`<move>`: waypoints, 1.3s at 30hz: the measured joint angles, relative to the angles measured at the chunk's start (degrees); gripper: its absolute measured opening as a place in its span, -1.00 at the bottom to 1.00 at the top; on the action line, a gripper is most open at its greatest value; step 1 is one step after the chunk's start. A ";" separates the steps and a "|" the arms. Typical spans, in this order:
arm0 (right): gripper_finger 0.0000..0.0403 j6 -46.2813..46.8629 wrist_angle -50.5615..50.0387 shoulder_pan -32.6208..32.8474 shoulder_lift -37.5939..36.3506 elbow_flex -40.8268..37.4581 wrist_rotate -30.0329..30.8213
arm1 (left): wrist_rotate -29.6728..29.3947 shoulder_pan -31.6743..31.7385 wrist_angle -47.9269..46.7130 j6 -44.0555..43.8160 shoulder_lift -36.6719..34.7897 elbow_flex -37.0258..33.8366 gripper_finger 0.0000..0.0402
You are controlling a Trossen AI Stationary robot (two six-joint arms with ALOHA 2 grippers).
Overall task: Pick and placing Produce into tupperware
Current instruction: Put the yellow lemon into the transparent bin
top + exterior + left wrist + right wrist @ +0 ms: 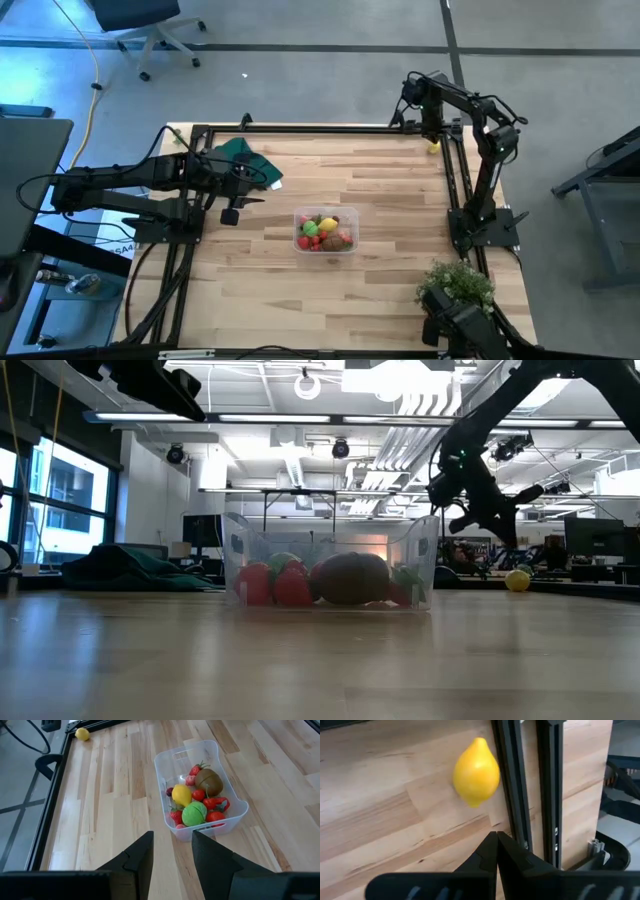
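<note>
Bare wooden tabletop point(320, 660) fills the foreground of the low view, and behind it stands the clear tub point(326, 231) near the middle of the surface, upright, holding a heap of toy produce: a yellow lemon-like piece point(181, 795), a round green piece point(194, 813), a brown kiwi-like piece point(208, 781) and several red pieces point(216, 803); one more yellow lemon point(476, 771) lies well apart from the tub at the far right corner of the tabletop, just beside the black frame rail point(512, 785); the right hand point(496, 851) hangs over that corner close to the lemon, its fingers clenched together on nothing; the left hand point(171, 855) hovers above the wood on the tub's left side, fingers parted and empty, pointing toward the tub; a dark green cloth point(245, 160) lies at the far left under the left arm; a leafy plant point(458, 281) sits at the near right edge.
</note>
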 joint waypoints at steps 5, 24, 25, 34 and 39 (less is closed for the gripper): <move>-1.00 0.45 1.12 0.11 0.02 -2.03 -1.36 | 0.00 -0.01 0.00 -0.01 0.00 0.00 -0.39; -1.00 7.62 11.86 -2.93 0.02 -5.52 -5.35 | 0.00 0.00 0.00 0.00 0.00 0.00 -0.39; -1.00 8.11 12.23 -2.98 0.02 -5.52 -5.10 | 0.00 0.00 0.00 0.00 0.00 0.00 -0.39; -1.00 13.19 15.27 -3.69 0.02 -5.52 -2.45 | 0.00 0.00 0.00 0.00 0.00 0.00 -0.39; -1.00 15.10 16.48 -4.02 0.02 -5.52 0.36 | 0.00 0.00 0.00 0.00 0.00 0.00 -0.39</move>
